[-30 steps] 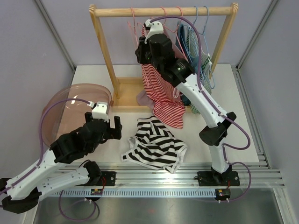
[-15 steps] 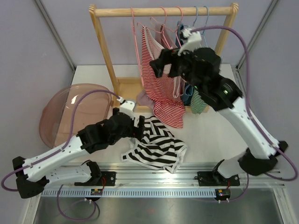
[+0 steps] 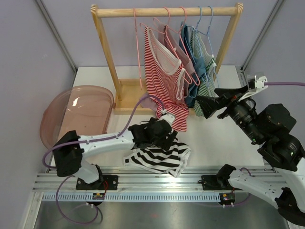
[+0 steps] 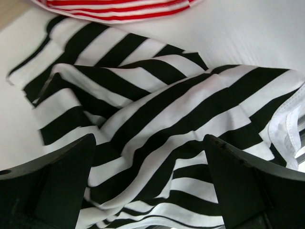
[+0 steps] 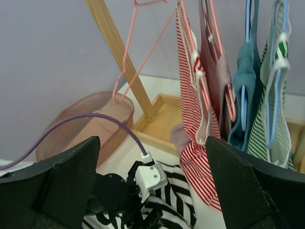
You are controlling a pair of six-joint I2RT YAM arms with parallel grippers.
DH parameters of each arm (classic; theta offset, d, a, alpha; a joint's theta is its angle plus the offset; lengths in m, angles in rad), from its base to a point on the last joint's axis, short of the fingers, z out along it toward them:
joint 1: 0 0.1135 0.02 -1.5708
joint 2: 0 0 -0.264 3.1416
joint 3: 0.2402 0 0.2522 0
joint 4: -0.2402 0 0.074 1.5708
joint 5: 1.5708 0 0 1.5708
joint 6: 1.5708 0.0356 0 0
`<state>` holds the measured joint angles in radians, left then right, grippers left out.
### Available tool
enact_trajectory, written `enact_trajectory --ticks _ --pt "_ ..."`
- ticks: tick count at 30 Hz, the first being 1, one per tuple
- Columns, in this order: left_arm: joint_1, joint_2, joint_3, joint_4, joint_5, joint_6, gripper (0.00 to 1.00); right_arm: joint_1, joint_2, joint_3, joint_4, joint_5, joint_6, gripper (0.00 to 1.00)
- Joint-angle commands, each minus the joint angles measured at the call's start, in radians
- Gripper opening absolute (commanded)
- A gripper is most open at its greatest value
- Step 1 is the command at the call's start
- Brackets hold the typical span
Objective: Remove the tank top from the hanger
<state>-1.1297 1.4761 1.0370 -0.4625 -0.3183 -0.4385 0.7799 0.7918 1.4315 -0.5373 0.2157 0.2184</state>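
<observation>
A black-and-white striped tank top [image 3: 159, 155] lies crumpled on the table, off any hanger. An empty pink hanger [image 3: 138, 52] hangs at the left of the rail. Beside it a red-striped tank top [image 3: 164, 76] hangs on a pink hanger. My left gripper [image 3: 161, 137] is low over the striped top's upper edge. In the left wrist view it [image 4: 150, 191] is open, with the striped cloth [image 4: 157, 109] lying under and between its fingers [image 4: 52, 186]. My right gripper [image 3: 208, 102] is open and empty, off to the right of the rack. Its camera faces the hanging garments [image 5: 190, 105].
The wooden rack [image 3: 107, 52] stands at the back on a wooden base [image 3: 126, 93]. It also holds mauve, blue [image 3: 190, 57] and green-striped [image 3: 204, 93] tops on hangers. A pink translucent bowl [image 3: 78, 112] sits at the left. A metal rail [image 3: 157, 181] runs along the near edge.
My right gripper has opened, left the red-striped top's hanger and swung back to the right. My left arm has reached right, from near the bowl onto the black-and-white top.
</observation>
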Motion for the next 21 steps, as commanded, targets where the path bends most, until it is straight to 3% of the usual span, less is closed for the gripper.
enact_trajectory --ticks 1,8,12,13,15,16,17,18,21 --pt "-0.033 0.071 0.049 0.062 0.022 -0.022 0.99 0.004 -0.038 -0.058 -0.069 0.060 0.032 0.99" --pt "-0.038 0.223 -0.015 0.168 0.074 -0.048 0.97 0.004 -0.114 -0.109 -0.098 0.071 0.068 0.99" --pt "-0.038 0.257 -0.035 0.188 0.074 -0.060 0.79 0.005 -0.129 -0.129 -0.101 0.067 0.088 0.99" --pt "-0.038 0.260 -0.038 0.197 0.076 -0.062 0.59 0.004 -0.134 -0.134 -0.101 0.065 0.090 1.00" --pt "-0.038 0.262 -0.040 0.196 0.064 -0.068 0.39 0.005 -0.137 -0.140 -0.099 0.068 0.093 1.00" --pt "-0.038 0.263 -0.037 0.183 0.061 -0.071 0.16 0.004 -0.140 -0.140 -0.102 0.071 0.093 0.99" --pt "-0.038 0.265 -0.023 0.174 0.041 -0.077 0.06 0.004 -0.141 -0.140 -0.104 0.073 0.095 0.99" --pt "-0.039 0.265 -0.017 0.157 0.029 -0.077 0.00 0.004 -0.143 -0.138 -0.105 0.074 0.095 0.99" --pt "-0.038 0.230 0.011 0.084 -0.031 -0.100 0.00 0.004 -0.151 -0.135 -0.107 0.083 0.092 0.99"
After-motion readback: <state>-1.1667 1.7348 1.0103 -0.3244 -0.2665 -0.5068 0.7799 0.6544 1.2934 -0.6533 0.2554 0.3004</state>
